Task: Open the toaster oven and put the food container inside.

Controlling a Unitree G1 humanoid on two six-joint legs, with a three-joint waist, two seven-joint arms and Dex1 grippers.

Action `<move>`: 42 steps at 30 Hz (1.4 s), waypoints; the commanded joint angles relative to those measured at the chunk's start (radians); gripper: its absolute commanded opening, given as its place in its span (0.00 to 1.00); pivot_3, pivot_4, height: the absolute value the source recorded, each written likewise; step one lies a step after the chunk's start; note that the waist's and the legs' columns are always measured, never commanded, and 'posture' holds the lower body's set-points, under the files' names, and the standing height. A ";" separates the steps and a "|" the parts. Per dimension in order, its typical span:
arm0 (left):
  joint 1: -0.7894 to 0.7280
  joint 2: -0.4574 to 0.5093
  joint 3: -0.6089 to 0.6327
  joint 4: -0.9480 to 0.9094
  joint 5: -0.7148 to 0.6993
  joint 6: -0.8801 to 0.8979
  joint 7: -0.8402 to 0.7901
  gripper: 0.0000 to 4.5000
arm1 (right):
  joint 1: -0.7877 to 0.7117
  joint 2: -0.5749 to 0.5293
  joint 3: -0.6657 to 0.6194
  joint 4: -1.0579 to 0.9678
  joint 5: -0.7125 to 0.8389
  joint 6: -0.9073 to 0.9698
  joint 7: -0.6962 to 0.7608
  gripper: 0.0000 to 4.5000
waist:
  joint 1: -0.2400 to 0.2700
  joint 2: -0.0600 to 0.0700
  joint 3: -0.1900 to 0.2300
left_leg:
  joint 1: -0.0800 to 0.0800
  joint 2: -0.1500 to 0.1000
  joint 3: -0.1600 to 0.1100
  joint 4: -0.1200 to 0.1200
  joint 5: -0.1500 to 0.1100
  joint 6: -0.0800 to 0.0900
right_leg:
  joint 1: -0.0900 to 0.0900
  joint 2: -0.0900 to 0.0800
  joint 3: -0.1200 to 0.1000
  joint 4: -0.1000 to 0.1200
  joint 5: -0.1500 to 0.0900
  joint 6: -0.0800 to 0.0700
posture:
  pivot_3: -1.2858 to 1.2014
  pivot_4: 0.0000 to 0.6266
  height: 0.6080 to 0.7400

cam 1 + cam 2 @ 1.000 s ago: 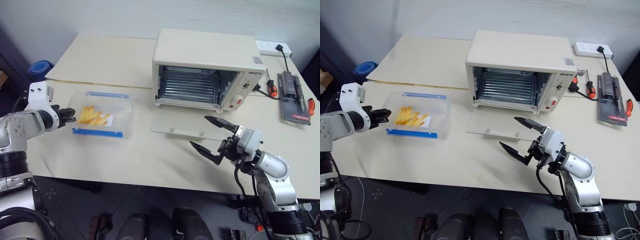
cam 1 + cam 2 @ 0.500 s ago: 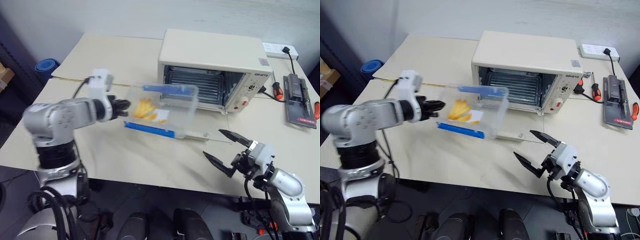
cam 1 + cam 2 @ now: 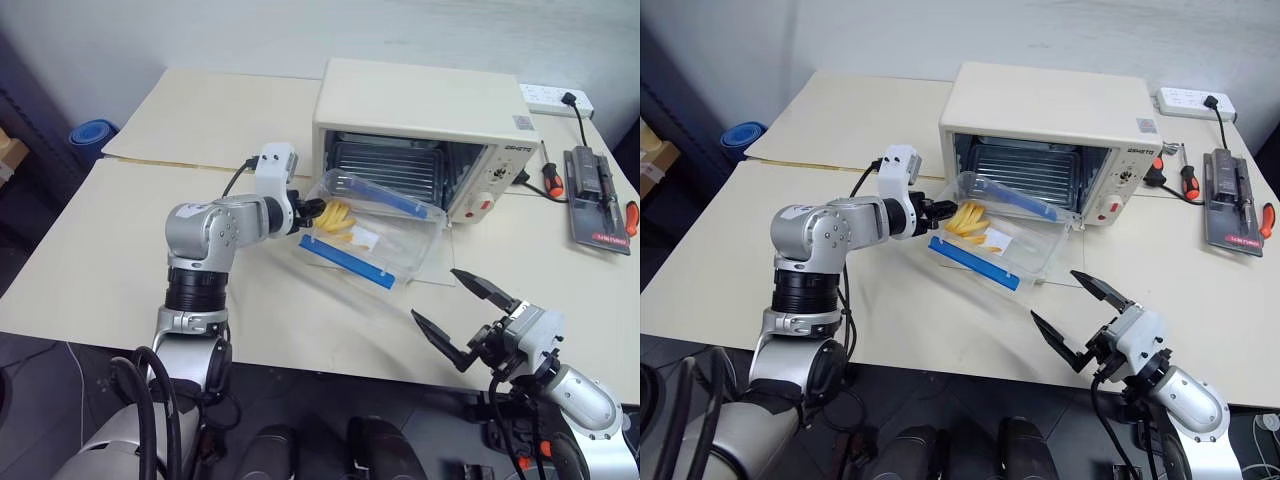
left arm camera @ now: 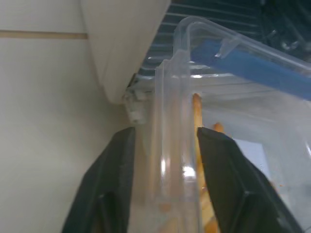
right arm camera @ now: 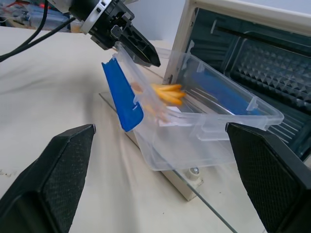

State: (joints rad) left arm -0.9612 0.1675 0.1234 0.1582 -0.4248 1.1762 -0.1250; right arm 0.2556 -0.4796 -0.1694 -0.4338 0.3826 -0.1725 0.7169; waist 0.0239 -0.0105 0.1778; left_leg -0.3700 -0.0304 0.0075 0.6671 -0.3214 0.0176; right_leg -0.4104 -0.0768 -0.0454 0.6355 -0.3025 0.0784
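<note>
While your oven stands on the table with its glass door dropped flat, the left gripper holds the container by its rim, tilted, in front of the oven's mouth and above the door. You see one end of the container at the oven opening, yellow food pieces at the end near the gripper, and a blue clip along the side away from the oven. Right of the oven lie screwdrivers and a black tool; a power strip sits behind it.

From the left wrist, your two black fingers stand either side of the container's clear wall, with narrow gaps showing, so you cannot tell whether they still pinch it. The oven's front corner is just beyond.

Near the table's front edge, well clear of the oven, your right gripper holds nothing, its fingers spread wide. From the right wrist, those fingers frame the container, the left gripper at the container's rim, and the oven rack behind.
</note>
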 commanded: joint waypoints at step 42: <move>0.029 -0.110 -0.110 0.538 0.201 -1.169 -0.426 0.00 | -0.890 0.081 0.201 0.796 -0.329 0.108 -0.275 0.01 | -0.010 0.000 0.000 | -0.005 -0.001 0.000 0.007 -0.002 0.006 | -0.002 -0.001 -0.002 0.002 0.000 0.000 | 0.52 0.24 1.00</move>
State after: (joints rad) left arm -0.9043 0.0652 -0.0021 0.6785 -0.2252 0.0432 -0.5472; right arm -0.6130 -0.4017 0.0649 0.3539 0.0596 -0.0269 0.4657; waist 0.0139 -0.0101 0.1773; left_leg -0.3750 -0.0313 0.0076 0.6744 -0.3230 0.0238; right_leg -0.4121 -0.0781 -0.0472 0.6375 -0.3021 0.0786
